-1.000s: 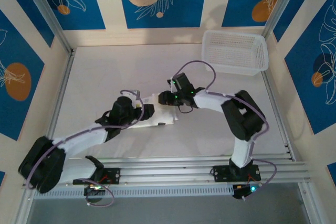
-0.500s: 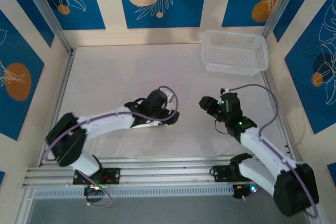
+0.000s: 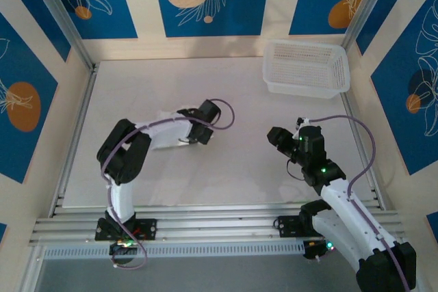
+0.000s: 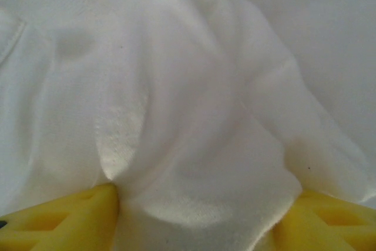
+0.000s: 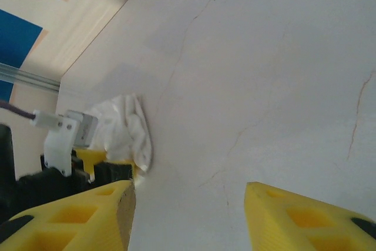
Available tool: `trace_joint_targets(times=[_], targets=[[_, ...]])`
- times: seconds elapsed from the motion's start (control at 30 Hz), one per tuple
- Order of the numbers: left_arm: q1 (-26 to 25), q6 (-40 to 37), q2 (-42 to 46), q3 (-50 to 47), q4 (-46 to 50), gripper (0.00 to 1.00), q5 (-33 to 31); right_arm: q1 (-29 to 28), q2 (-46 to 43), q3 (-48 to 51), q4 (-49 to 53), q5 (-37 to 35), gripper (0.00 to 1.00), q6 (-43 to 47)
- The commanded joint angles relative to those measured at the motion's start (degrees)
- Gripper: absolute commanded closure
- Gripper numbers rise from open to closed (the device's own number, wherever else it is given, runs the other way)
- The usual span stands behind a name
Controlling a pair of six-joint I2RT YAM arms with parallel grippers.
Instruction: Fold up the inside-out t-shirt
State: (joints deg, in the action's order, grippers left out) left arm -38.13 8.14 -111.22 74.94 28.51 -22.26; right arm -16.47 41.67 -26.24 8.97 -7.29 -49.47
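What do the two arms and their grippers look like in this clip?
White links with black joints on the left arm and right arm, a purple cable along each, small green lights on the right. Yellow wedge fingers on the left gripper and right gripper.

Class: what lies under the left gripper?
The bunched white t-shirt, between the left gripper's yellow fingers. The cloth covers the table beneath; bare table shows further off.

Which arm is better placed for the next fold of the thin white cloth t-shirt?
Left: the left gripper straddles the bunched thin white cloth t-shirt; the right gripper hangs open above bare white table.
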Motion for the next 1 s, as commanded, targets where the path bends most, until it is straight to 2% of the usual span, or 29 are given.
trace_joint_targets(times=[0.0,0.13,0.17,0.2,0.27,0.33,0.4,0.5,0.57,0.67,0.8,0.9,0.97], targets=[[7.1,-10.44,-4.0,2.98,7.1,0.32,-2.82,0.45,-1.77,-2.5,0.31,0.79,0.48,1.03],[15.52,-15.33,-7.66,5.74,5.69,0.3,3.09,0.91,-3.8,-2.6,-0.41,0.36,0.48,1.52],[17.53,-16.35,-8.57,6.68,5.38,0.33,4.33,1.15,-4.09,-2.8,-0.08,0.22,0.47,1.78],[19.07,-17.25,-9.22,7.5,4.8,0.4,5.13,1.3,-4.29,-2.93,0.31,0.1,0.47,1.94],[22.38,-19.55,-10.57,10.07,4.15,0.33,7.37,1.76,-4.5,-3.34,0.89,0.1,0.47,2.51],[25.43,-20.42,-12.15,12.91,3.09,0.33,8.75,2.29,-4.41,-3.79,1.13,0.23,0.47,2.92],[28.28,-21.14,-15.88,20.96,9.3,0.31,10.47,2.96,-4.19,-4.27,0.94,0.51,0.46,3.58],[31.43,-23.42,-17.78,25.95,10.56,0.29,11.38,4.13,-3.5,-5.91,1.05,0.83,0.45,5.04],[34.16,-20.7,-16.93,27.87,12.79,0.27,16.2,4.81,-2.62,-7.18,1.21,1.3,0.45,5.87],[35.65,-14.39,-8.64,21.09,6.26,0.23,23.25,5.11,-0.51,-8.3,0.54,2.26,0.45,5.49],[35.76,2.25,3.64,9.02,-2.48,0.18,23.82,5.08,2.48,-7.87,-1.62,4.27,0.45,3.05],[35.76,16.26,11.12,-1.43,-9.95,0.19,24.02,4.97,3.42,-6.26,-4.08,5.07,0.46,1.14],[35.91,25.81,14.5,-6.45,-12.28,0.22,21.2,5.03,2.92,-5.43,-4.91,5.44,0.46,0.59]])
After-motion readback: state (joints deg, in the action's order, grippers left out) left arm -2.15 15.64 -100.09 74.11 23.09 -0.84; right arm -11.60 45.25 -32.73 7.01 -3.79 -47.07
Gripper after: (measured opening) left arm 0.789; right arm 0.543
